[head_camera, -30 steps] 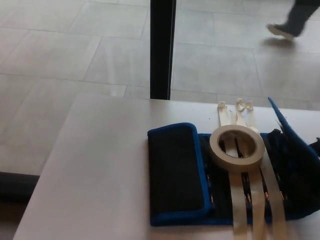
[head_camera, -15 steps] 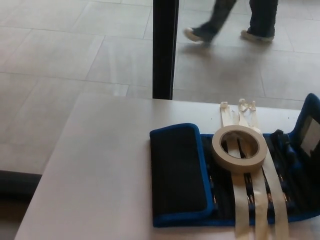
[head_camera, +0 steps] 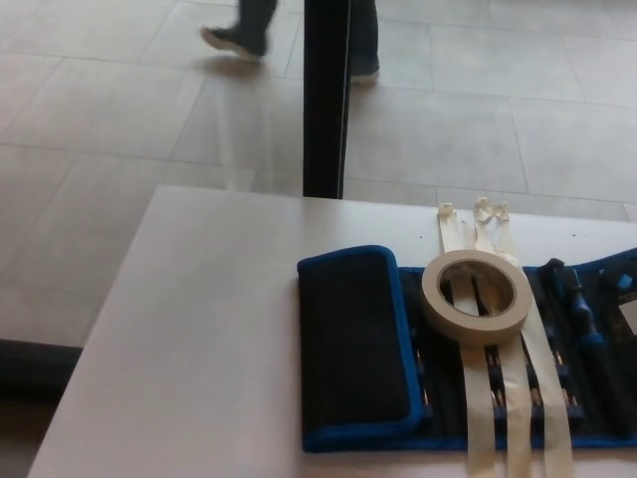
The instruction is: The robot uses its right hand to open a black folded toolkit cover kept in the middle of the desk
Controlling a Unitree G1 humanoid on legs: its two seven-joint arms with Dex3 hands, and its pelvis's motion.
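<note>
On the pale worktop [head_camera: 199, 329], seen from above, a black toolkit cover [head_camera: 453, 363] with blue trim lies toward the right side, reaching to the right edge of the view. Its left flap [head_camera: 353, 344] is folded over, showing a plain black panel with a rounded blue border. To the right of that flap the kit lies spread flat, with dark tools [head_camera: 577, 314] resting in rows in its pockets; small details of the tools are too dim to tell. A roll of cream masking tape [head_camera: 476, 297] rests flat on the open middle section, just beside the folded flap. Three strips of cream tape [head_camera: 503, 398] run lengthwise across the kit, passing under the roll, from the worktop above it down to the bottom edge. Beyond the worktop stands a black vertical post [head_camera: 326, 95] on a grey tiled floor [head_camera: 109, 110]. A person's legs and shoes [head_camera: 239, 35] show at the top, partly behind the post. Neither robot hand appears anywhere in the view.
</note>
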